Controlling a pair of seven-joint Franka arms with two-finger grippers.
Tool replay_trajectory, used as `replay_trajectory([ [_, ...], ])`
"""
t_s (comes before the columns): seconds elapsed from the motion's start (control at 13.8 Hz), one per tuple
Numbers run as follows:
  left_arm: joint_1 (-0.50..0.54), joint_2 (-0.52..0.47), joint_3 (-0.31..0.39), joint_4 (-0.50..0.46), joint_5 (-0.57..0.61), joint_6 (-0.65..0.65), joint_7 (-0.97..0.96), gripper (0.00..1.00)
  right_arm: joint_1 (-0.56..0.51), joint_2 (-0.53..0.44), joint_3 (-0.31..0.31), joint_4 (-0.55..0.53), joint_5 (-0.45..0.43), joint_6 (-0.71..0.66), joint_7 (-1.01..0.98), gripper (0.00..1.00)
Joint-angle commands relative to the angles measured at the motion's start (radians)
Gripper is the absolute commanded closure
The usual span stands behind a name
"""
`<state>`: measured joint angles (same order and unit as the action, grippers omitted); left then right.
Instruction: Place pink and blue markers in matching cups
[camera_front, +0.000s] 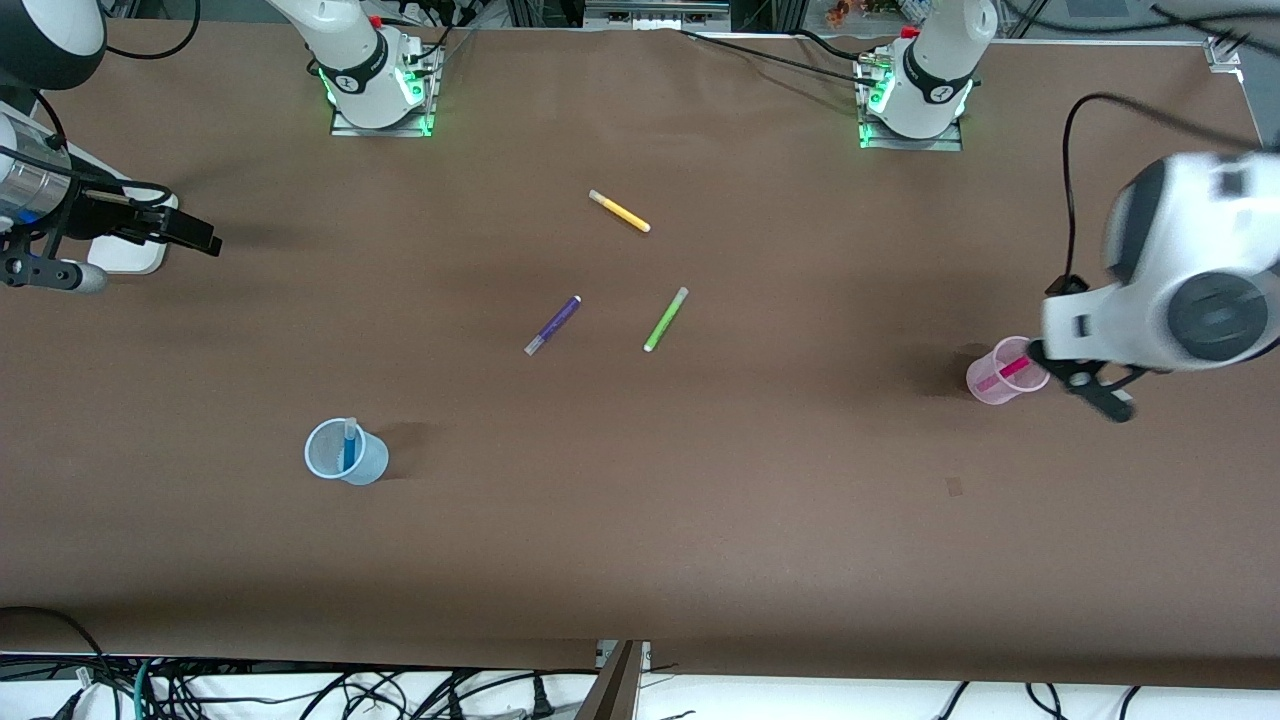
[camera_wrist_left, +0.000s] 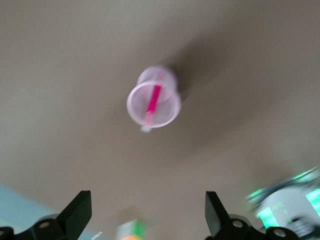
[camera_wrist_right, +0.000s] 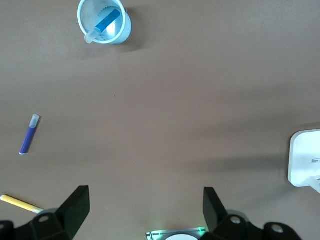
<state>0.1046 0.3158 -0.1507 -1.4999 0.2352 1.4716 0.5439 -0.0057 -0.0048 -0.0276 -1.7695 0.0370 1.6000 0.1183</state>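
Observation:
The pale pink cup (camera_front: 982, 386) stands at the left arm's end of the table with the pink marker (camera_front: 1012, 369) leaning inside it. The pale blue cup (camera_front: 373, 461) stands toward the right arm's end, nearer the front camera, with the blue marker (camera_front: 349, 447) inside it. My left gripper (camera_front: 1098, 393) is open and empty, up in the air beside the pink cup; its wrist view shows the cup (camera_wrist_left: 131, 107), the marker (camera_wrist_left: 153, 99) and the gripper (camera_wrist_left: 148, 220). My right gripper (camera_front: 195, 236) is open and empty over the table's right-arm end; its wrist view shows the blue cup (camera_wrist_right: 126, 27), the marker (camera_wrist_right: 106, 22) and the gripper (camera_wrist_right: 145, 215).
A yellow pen (camera_front: 620, 211), a purple pen (camera_front: 552, 325) and a green pen (camera_front: 666, 319) lie in the middle of the table. A white flat object (camera_front: 130, 258) lies under the right gripper. Cables hang below the table's front edge.

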Motion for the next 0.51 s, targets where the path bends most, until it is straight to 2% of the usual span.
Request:
replay_trajectory([
  [0.0, 0.066, -0.05, -0.009, 0.015, -0.155, 0.006, -0.084, 0.0, 0.004, -0.003, 0.003, 0.007, -0.017, -0.008, 0.004, 0.0],
  [0.14, 0.067, -0.081, -0.007, 0.058, -0.163, 0.007, -0.174, 0.0, 0.004, -0.003, 0.003, 0.007, -0.016, -0.009, 0.004, 0.0],
  [0.22, 0.058, -0.115, -0.004, 0.05, -0.186, 0.031, -0.233, 0.0, 0.007, -0.004, 0.003, 0.007, -0.016, -0.009, 0.004, 0.0],
  [0.29, 0.026, -0.17, 0.014, 0.002, -0.2, 0.096, -0.302, 0.0, 0.007, -0.004, 0.003, 0.008, -0.016, -0.009, 0.004, 0.0],
  [0.43, -0.128, -0.286, 0.18, -0.147, -0.214, 0.247, -0.433, 0.0, 0.009, -0.004, 0.003, 0.008, -0.016, -0.009, 0.004, 0.0],
])
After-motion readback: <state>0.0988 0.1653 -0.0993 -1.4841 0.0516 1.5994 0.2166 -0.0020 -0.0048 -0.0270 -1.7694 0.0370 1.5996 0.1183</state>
